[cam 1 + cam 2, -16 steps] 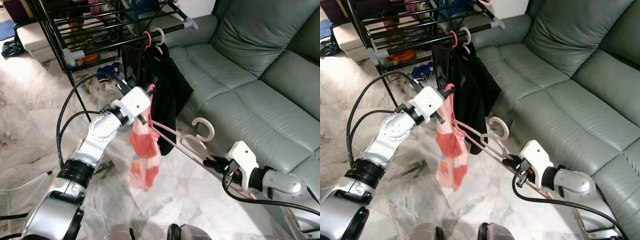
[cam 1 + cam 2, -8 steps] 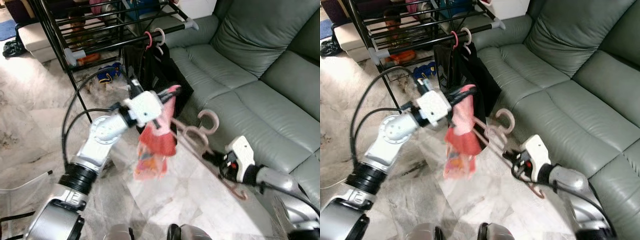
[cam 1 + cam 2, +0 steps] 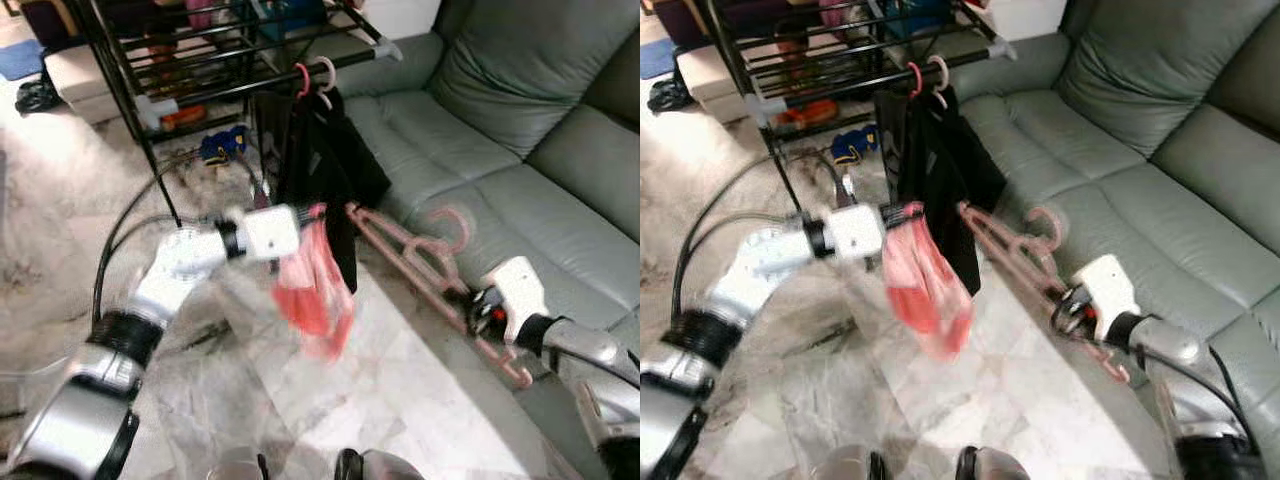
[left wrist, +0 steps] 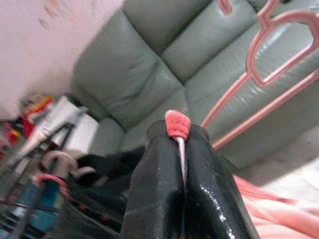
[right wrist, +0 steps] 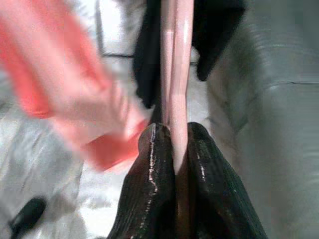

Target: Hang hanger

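Observation:
One pink plastic hanger slants from my right gripper [image 3: 476, 309] up toward the hanging black garment [image 3: 322, 158]; its hook points up over the sofa. In the right wrist view my right gripper [image 5: 174, 133] is shut on the hanger's bars. My left gripper [image 3: 300, 214] is shut on the top of a red-pink cloth [image 3: 315, 290], which dangles below it, blurred. The left wrist view has that gripper [image 4: 179, 137] pinching the red cloth [image 4: 177, 123]. A black rack bar [image 3: 250, 85] behind carries a pink and a white hanger [image 3: 311, 74].
A grey-green leather sofa [image 3: 520, 130] runs along the right. The black drying rack [image 3: 150, 60] stands at the back left, with shoes and clutter on the floor [image 3: 222, 143] under it. Marble floor [image 3: 400, 400] lies below both arms.
The picture is blurred with motion. My left forearm has moved only a little, and the cloth now hangs straight below. My right gripper and the hanger have shifted forward and slightly right.

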### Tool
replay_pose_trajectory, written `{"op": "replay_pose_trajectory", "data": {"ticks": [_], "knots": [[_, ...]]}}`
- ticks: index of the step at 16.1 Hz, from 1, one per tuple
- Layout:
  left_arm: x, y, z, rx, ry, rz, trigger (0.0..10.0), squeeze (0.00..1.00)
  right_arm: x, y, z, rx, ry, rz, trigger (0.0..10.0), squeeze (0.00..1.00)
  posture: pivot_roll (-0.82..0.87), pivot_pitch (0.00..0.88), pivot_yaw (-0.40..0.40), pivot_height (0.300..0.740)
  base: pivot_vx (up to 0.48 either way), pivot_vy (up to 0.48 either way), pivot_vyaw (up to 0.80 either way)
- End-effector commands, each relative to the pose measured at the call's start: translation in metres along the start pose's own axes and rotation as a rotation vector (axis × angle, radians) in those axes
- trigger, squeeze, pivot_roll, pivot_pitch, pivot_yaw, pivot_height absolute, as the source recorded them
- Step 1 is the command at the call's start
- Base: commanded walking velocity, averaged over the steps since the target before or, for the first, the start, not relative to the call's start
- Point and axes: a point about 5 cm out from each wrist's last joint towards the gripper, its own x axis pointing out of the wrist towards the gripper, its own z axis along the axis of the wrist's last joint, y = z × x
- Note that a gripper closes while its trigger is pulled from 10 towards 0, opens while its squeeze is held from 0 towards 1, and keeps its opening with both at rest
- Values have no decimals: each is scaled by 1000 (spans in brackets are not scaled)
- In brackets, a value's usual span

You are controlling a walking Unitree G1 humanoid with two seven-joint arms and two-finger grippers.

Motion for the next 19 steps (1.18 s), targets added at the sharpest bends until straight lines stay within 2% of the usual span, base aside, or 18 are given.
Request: {"op": "replay_pose_trajectory", "data": {"ticks": [1,3,5,8,9,13,16,19], "knots": [[3,13,8,38,-36,47,10000,0,0,-7,3,47,-20,-72,10000,0,-36,43,-5,740,0,0,0],[8,15,11,31,-64,83,10000,0,3,-1,2,52,-29,-57,10000,0,-36,43,-5,740,0,0,0],[9,6,6,41,-49,33,10000,0,-1,-1,12,27,-83,7,10000,0,-30,46,-6,740,0,0,0],[5,-4,-9,38,35,-54,10000,0,-25,-9,24,-62,-47,166,10000,0,-37,49,-1,740,0,0,0],[3,-4,-17,39,80,-60,10000,0,-35,-12,27,-96,-10,225,10000,0,-40,49,0,740,0,0,0],[3,2,-31,48,177,-24,10000,0,-58,-17,31,-124,90,361,10000,0,-44,48,2,740,0,0,0],[7,1,-30,63,176,-30,10000,0,-62,-11,28,-107,125,436,10000,0,-46,43,0,740,0,0,0],[11,0,-27,69,154,-37,10000,0,-53,0,23,-96,122,472,10000,0,-42,41,-2,740,0,0,0]]}}
